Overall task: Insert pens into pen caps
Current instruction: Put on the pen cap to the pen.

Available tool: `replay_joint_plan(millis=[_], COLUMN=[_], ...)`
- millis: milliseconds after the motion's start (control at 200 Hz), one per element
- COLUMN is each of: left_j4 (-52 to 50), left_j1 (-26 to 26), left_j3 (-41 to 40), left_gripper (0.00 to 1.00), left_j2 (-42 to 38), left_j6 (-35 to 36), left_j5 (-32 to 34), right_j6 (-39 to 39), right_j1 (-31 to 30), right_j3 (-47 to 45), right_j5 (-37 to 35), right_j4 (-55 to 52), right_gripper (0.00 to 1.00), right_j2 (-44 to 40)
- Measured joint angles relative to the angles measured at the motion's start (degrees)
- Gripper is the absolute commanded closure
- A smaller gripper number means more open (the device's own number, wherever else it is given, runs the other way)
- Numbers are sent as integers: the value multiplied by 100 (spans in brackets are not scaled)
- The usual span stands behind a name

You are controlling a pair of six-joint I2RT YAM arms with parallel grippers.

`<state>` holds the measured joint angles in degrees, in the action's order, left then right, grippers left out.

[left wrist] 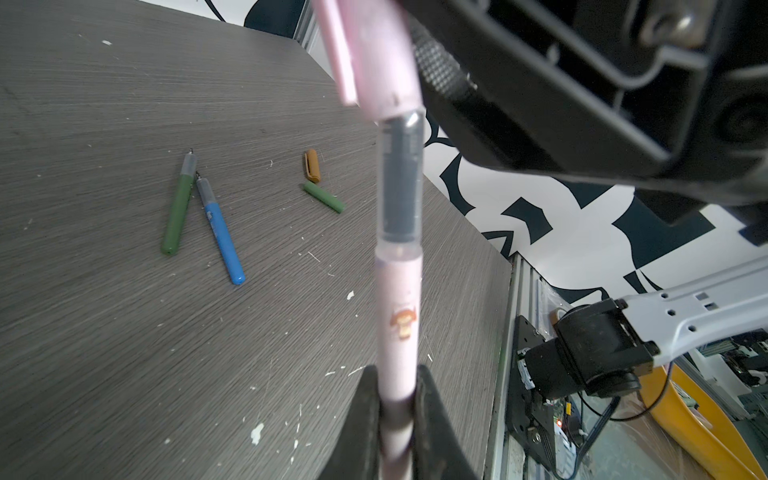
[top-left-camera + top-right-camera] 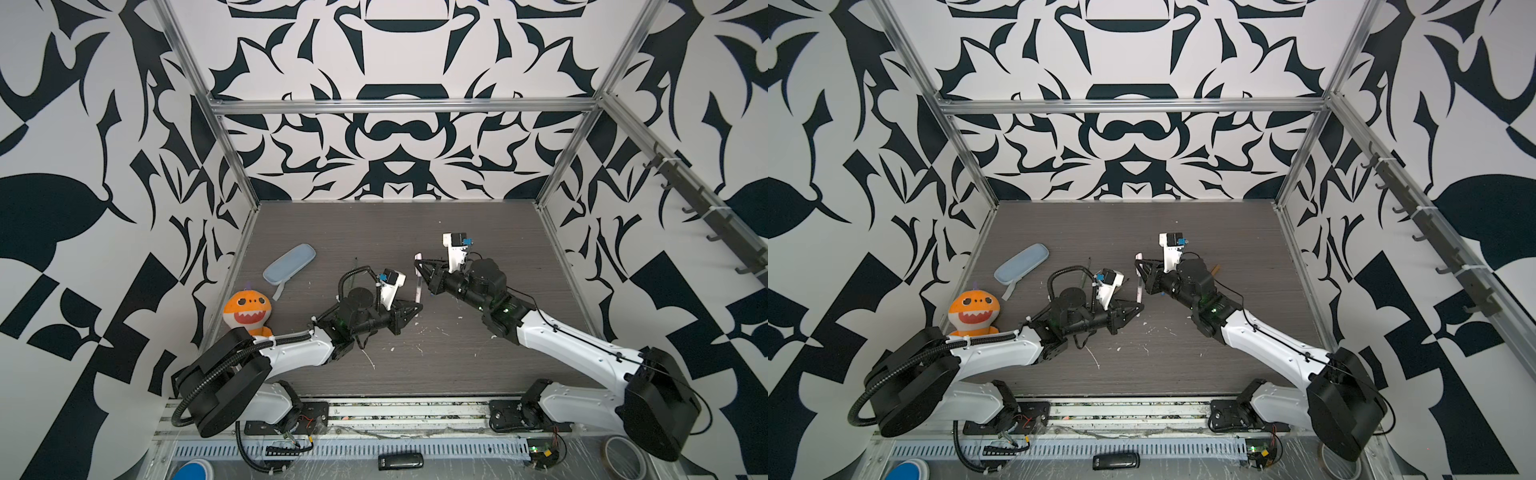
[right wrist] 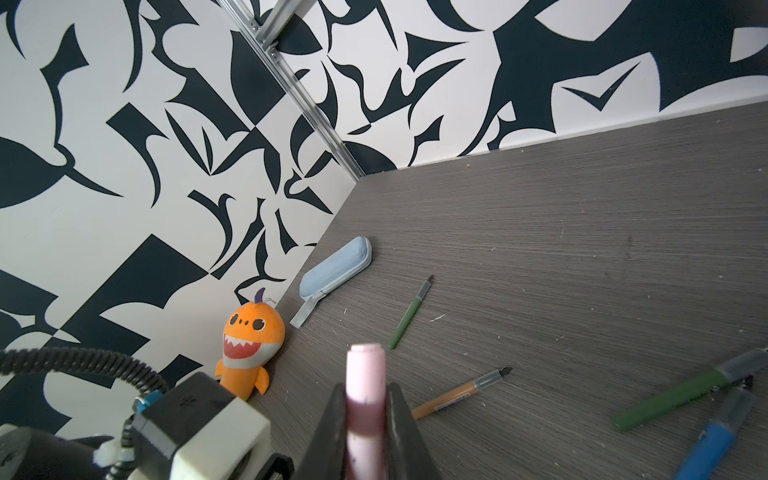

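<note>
The table [image 2: 374,232] is a grey wood-grain board flecked with white. At its left edge sits one round orange plush [image 2: 247,309] with a toothy grin. Up and right of it lies one pale blue oblong case [image 2: 289,264], soft-cornered, with a grey strap.

Further right, at mid-frame in both top views, the left gripper [image 2: 418,308] is clamped on the lower end of the pink pen [image 2: 418,286], which runs nearly straight up the picture. In the left wrist view its black fingers [image 1: 359,428] pinch the smooth pale barrel. Above the barrel comes a clear grey section, whose far end enters the mouth of the pink cap [image 1: 370,54]. The right gripper [image 2: 417,261] is part open around that cap. In the right wrist view the cap is a matte flat-ended tube, and two dark wedge fingers [image 3: 401,424] flank it on both sides.

Four more pens lie flat in the right wrist view, each slim with a clear neck and dark tip. The green pen [image 3: 409,313] is at centre and the orange pen [image 3: 461,392] below it. The second green pen [image 3: 685,392] and the blue pen [image 3: 715,440] lie just beside each other at lower right.

Two loose caps show in the left wrist view, the brown cap [image 1: 312,166] and the green cap [image 1: 324,197]. Both are short clipped tubes, and their ends are just beside each other.

In all, five pens and three caps are in view.
</note>
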<state>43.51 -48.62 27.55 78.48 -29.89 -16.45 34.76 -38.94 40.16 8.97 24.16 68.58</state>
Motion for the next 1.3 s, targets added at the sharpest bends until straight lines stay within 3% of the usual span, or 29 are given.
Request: replay_joint_plan(millis=[360,775,1020,1300], left_j4=[125,313,501,-160], left_j1=[-20,-20,37,50], left_j3=[0,7,96,146], left_gripper=[98,98,98,98], left_j2=[7,166,162,-35], left_j6=[11,-188,-59,566], left_j5=[-2,168,337,564], right_j6=[0,170,149,-208], right_j1=[-4,-4,-17,-17], right_j3=[-133,-734,-745,-413], right_j5=[33,240,433,299], right_j4=[-17,774,522,-835], right_gripper=[84,79,61,47], right_j2=[-223,-197,-195,-800])
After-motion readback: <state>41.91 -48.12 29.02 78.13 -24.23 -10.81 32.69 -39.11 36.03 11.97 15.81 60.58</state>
